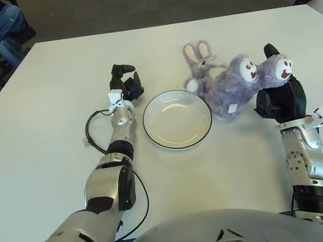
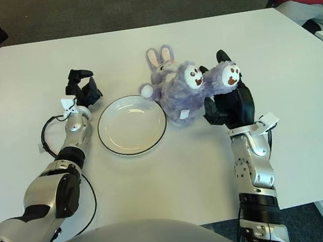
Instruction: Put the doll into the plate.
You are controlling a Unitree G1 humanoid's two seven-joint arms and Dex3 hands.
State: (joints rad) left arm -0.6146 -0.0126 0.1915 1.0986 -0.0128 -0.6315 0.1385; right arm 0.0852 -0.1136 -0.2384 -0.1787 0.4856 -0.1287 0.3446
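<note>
2 hands show on the white table [image 1: 40, 114]. The right hand [image 1: 280, 99] grips the doll [image 1: 234, 83], a purple plush rabbit, by 1 foot; its dark fingers [image 2: 223, 57] curl around that foot, lifting it while the body and ears lie on the table. The doll sits just right of the plate [image 1: 177, 119], its white front paw at the rim, none of it inside. The left hand [image 1: 125, 83] shows just left of the plate, fingers curled, holding nothing. A black cable [image 1: 93, 133] loops beside the left forearm. People sit beyond the table's far corners.
</note>
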